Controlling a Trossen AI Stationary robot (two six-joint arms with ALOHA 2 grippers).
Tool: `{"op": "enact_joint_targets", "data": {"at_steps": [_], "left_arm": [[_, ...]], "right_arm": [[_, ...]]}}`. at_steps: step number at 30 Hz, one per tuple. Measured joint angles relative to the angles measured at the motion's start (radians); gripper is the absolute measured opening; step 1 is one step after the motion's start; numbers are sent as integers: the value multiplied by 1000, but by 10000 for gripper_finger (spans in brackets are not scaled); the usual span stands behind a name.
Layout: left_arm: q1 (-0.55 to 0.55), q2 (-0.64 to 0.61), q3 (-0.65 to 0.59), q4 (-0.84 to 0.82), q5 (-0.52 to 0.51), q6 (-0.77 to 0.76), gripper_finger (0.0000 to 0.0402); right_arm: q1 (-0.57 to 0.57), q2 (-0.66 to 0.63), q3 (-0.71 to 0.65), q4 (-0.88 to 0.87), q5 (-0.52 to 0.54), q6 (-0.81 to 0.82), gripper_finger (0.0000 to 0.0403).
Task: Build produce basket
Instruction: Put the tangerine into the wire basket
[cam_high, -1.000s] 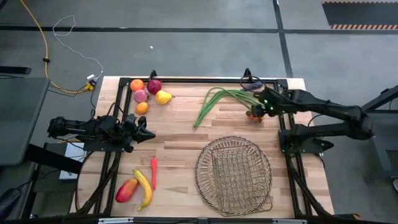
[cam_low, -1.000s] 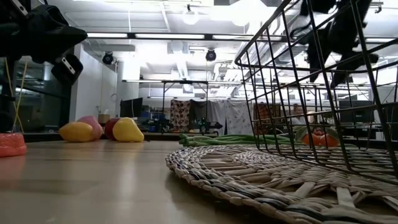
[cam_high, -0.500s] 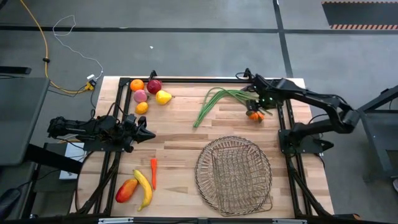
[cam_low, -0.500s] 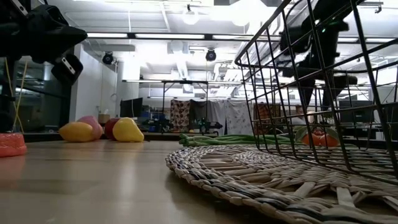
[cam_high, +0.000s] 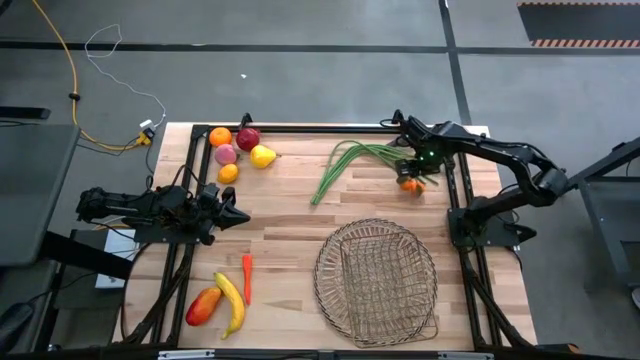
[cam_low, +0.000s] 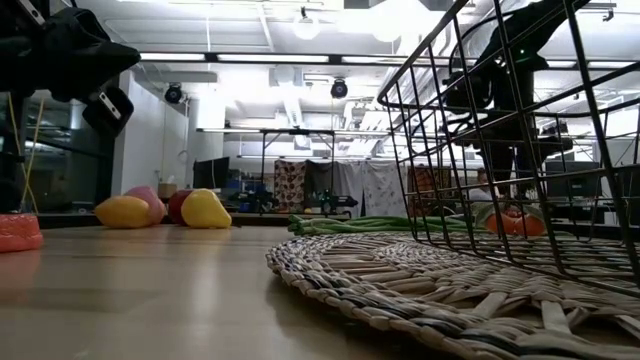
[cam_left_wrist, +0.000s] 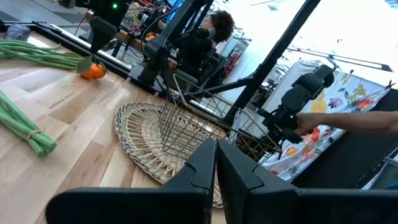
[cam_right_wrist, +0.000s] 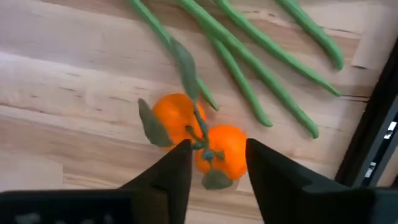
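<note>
A pair of oranges (cam_high: 410, 183) joined by a leafy stem lies on the table's far right, beside the long green beans (cam_high: 345, 160). My right gripper (cam_right_wrist: 217, 163) points down over them, its fingers either side of one orange (cam_right_wrist: 225, 149). The wire basket (cam_high: 377, 280) stands on a round woven mat at the near right. My left gripper (cam_high: 240, 215) waits shut and level at the table's left side, holding nothing. My right gripper comes from above, pointing down, with one orange (cam_right_wrist: 233, 144) and the stem between its two fingers. One finger (cam_right_wrist: 181, 163) stands in the cleft between the two oranges, the other (cam_right_wrist: 264, 168) at the outer side. Both oranges rest on the table.
At the far left lie an orange (cam_high: 219, 136), a dark red apple (cam_high: 248, 138), a peach (cam_high: 226, 154), a pear (cam_high: 262, 156) and another orange (cam_high: 228, 173). Mango (cam_high: 203, 305), banana (cam_high: 233, 303) and chilli (cam_high: 247, 278) lie near left. A black frame rail (cam_high: 455, 190) runs beside the oranges.
My right gripper has come down onto the oranges and tipped to point straight down, its arm swinging toward the table's far edge. The oranges have stayed in place.
</note>
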Motion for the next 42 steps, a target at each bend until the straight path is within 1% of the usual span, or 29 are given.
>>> {"op": "enact_joint_targets", "data": {"at_steps": [4, 7, 14, 21, 27, 30, 42], "left_arm": [[0, 0, 0, 0, 0, 0, 5], [0, 0, 0, 0, 0, 0, 5], [0, 0, 0, 0, 0, 0, 5], [0, 0, 0, 0, 0, 0, 5], [0, 0, 0, 0, 0, 0, 5], [0, 0, 0, 0, 0, 0, 5], [0, 0, 0, 0, 0, 0, 5]], "right_arm": [[1, 0, 0, 7, -17, 0, 108], [1, 0, 0, 20, -17, 8, 97], [1, 0, 0, 38, 89, 67, 95], [1, 0, -4, 66, 124, 138, 95], [-1, 0, -76, 133, 114, 253, 95], [1, 0, -95, 135, 108, 270, 95], [31, 0, -71, 131, 96, 290, 94]]}}
